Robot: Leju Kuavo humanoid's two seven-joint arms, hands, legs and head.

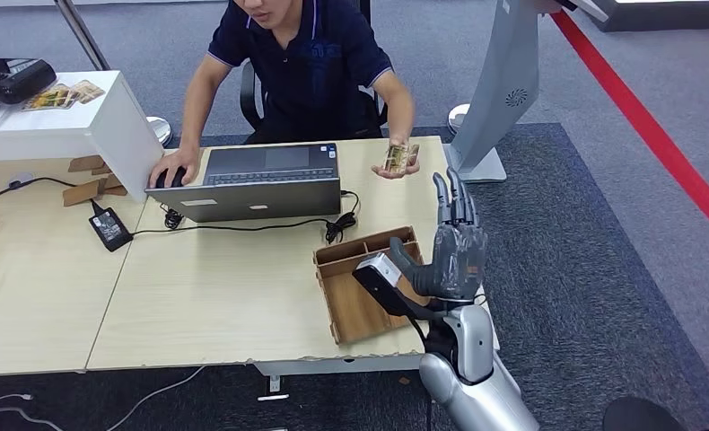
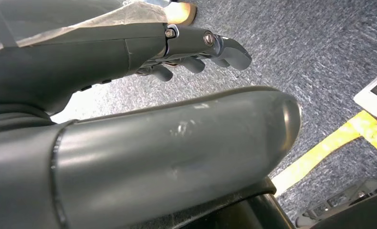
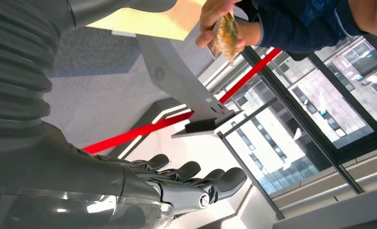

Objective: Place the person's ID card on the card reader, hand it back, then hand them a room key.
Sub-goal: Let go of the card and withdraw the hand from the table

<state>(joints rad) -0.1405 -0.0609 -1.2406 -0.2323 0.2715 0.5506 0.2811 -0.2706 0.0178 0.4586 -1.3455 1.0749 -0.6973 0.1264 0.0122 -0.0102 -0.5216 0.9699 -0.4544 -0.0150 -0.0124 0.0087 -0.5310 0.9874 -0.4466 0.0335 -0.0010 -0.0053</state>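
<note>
Grey carpet with a red stripe [image 1: 656,135] surrounds a pale wooden table [image 1: 216,296] where a person [image 1: 297,63] sits behind a laptop [image 1: 252,180]. At the table's right edge the right hand [image 1: 451,247] is raised with its fingers straight, spread and holding nothing. Just beside it, to its left, sits a wooden tray [image 1: 360,310] with dividers. Beyond the fingertips, clearly apart from them, the person's hand [image 1: 396,162] holds the ID card [image 1: 399,158] above the table's far right corner. Further off stands a white kiosk stand [image 1: 503,90]. On the left sits a white block [image 1: 73,126] carrying a dark card reader [image 1: 10,79] and some cards [image 1: 64,94]. In the left wrist view, the left hand [image 2: 196,50] hangs over carpet, its fingers loosely curled around nothing.
</note>
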